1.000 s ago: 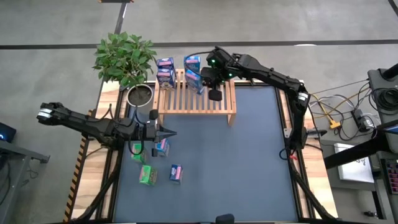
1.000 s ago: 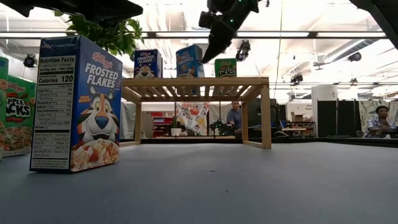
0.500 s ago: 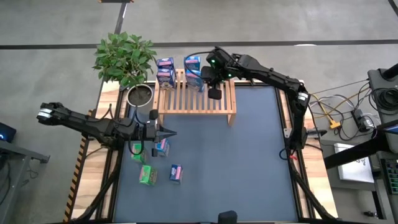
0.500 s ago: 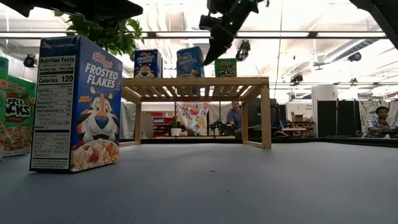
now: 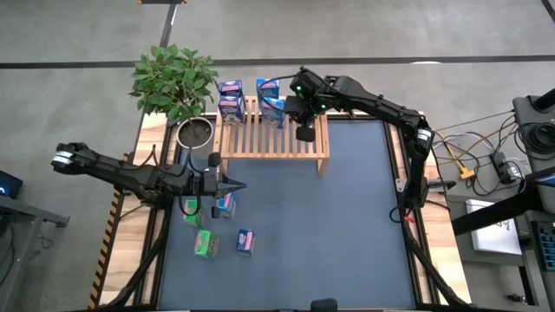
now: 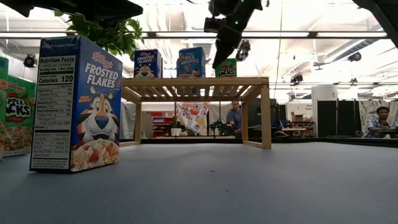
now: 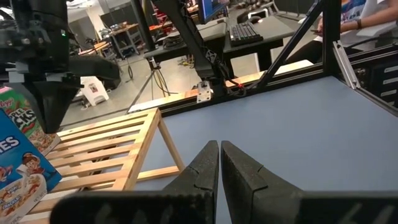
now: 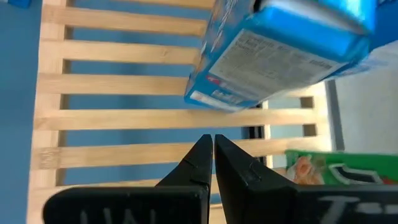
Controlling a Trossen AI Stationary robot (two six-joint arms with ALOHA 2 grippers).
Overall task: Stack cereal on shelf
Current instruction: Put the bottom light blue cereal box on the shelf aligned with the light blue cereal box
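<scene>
The wooden shelf stands at the table's far side. Blue cereal boxes stand upright on its slats, and the low view also shows a green box there. My right gripper hovers shut above the shelf's right part, just beside the Rice Krispies box, touching nothing. My left gripper hangs shut over the table's left side, above several loose boxes. A Frosted Flakes box stands upright on the table.
A potted plant stands at the table's far left corner, beside the shelf. The blue mat is bare on the right and in the middle. People sit in the room behind the table.
The Rice Krispies box on the shelf was tilted a second ago and now stands upright. My right gripper has moved a little toward the table's right edge, away from that box, staying shut. My left arm has kept still.
</scene>
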